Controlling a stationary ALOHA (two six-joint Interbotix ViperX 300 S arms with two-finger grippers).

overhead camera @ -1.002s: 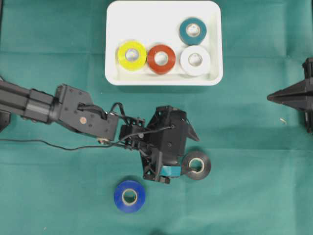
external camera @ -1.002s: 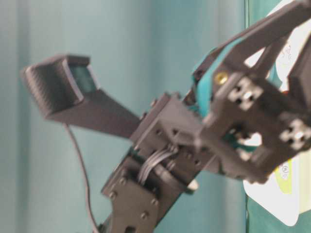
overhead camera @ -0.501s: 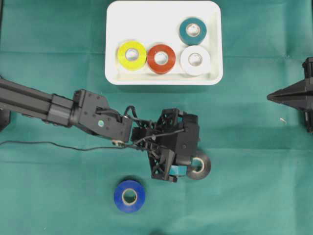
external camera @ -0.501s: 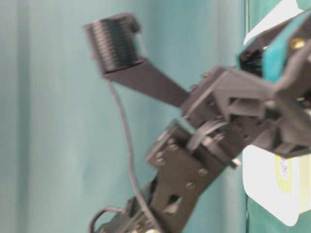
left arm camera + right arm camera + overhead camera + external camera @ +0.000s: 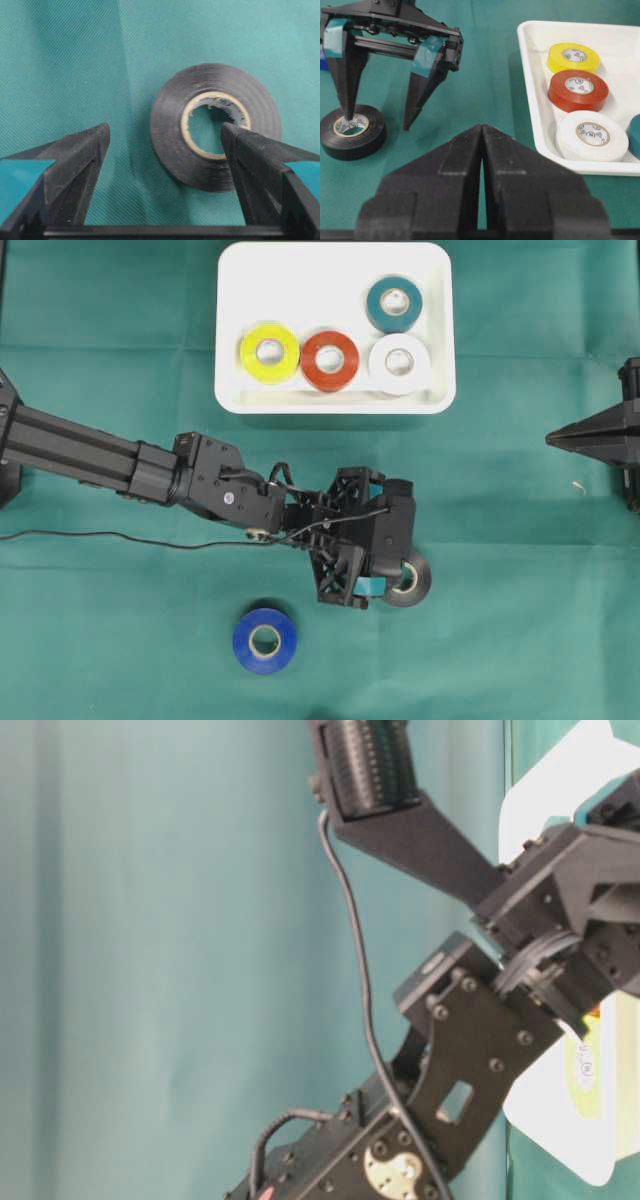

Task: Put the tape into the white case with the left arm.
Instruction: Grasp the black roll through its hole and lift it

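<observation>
Lowered since a second ago, the left jaws (image 5: pixel 165 137) stand wide open astride one wall of the black tape (image 5: pixel 215 125), which lies flat on the table (image 5: pixel 520 640), one tip in its core, the other outside.

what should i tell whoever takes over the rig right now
Left gripper: open, pointing down at the black tape, one finger in its core, the other outside the roll; not gripped yet.
Right gripper: shut, parked at the right edge, holding nothing.
White case: holds yellow, red, white and teal rolls.
Blue tape lies on the green cloth.
Left to do: close on the black tape, carry it to the case, then the blue one.
</observation>
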